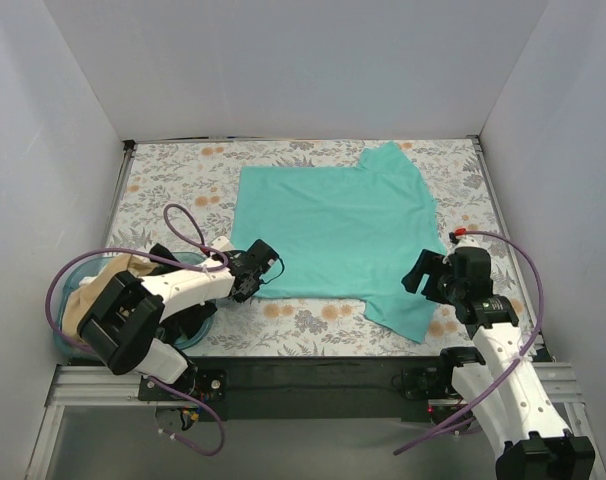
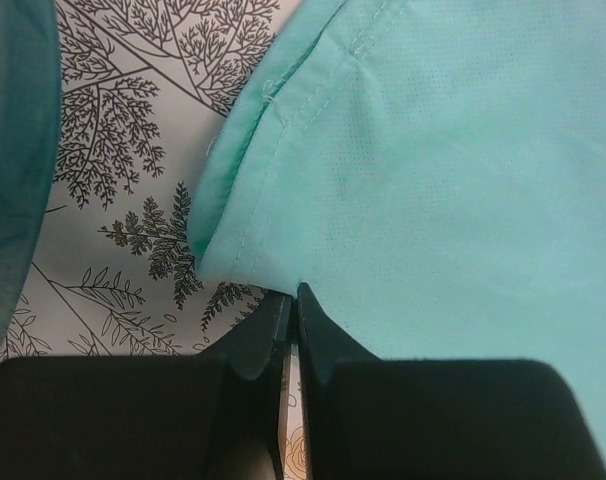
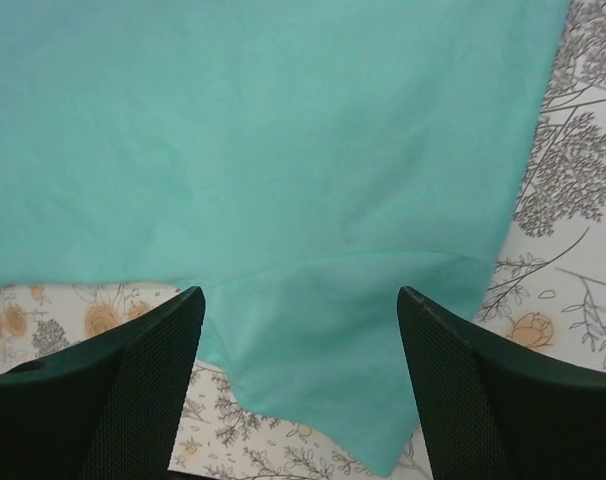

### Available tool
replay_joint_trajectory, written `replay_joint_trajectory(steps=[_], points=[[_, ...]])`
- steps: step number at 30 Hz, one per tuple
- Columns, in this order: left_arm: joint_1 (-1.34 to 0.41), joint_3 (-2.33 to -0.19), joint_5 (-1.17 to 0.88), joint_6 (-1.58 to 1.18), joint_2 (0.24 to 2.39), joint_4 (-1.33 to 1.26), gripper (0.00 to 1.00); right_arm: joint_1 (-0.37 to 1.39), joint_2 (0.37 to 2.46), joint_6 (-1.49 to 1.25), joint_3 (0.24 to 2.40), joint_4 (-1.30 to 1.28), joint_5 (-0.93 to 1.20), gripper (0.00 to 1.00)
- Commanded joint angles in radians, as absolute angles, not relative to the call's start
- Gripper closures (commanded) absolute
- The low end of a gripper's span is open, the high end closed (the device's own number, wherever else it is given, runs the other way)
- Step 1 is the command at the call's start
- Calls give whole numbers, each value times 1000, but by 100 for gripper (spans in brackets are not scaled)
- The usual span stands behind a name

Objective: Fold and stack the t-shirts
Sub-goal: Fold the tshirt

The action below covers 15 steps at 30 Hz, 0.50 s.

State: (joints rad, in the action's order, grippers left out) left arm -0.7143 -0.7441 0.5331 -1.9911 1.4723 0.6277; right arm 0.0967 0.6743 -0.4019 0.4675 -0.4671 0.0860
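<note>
The teal-green t-shirt (image 1: 333, 230) lies spread flat on the flowered table, one sleeve at the back and one at the near right. My left gripper (image 1: 273, 268) is at the shirt's near left corner. In the left wrist view its fingertips (image 2: 293, 295) are shut, pinching the hemmed corner of the teal shirt (image 2: 453, 180) at the very tips. My right gripper (image 1: 420, 274) hovers over the near right sleeve. Its jaws (image 3: 301, 292) stand wide open, straddling the sleeve cloth (image 3: 313, 380). The tan-beige t-shirt (image 1: 101, 285) lies crumpled in the basket at the left, partly hidden by my left arm.
The translucent blue basket (image 1: 201, 322) sits at the near left under my left arm; its wall (image 2: 13, 150) shows at the left edge of the left wrist view. White walls enclose the flowered tablecloth (image 1: 173, 190) on three sides. A black rail runs along the near edge.
</note>
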Motion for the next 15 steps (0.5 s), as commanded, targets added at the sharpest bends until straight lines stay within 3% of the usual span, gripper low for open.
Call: replay_joint_trajectory(steps=[1,9,15], points=[[-712,-716,492,-2158,1459,658,100,156,637,-448,469,-555,97,17],[-710,-741,483,-2095,1445,653,100,521,762,-670,474,-659,-95,23],[-712,-726,488,-2079,1391,643,100,670,857,-797,497,-747,-221,24]])
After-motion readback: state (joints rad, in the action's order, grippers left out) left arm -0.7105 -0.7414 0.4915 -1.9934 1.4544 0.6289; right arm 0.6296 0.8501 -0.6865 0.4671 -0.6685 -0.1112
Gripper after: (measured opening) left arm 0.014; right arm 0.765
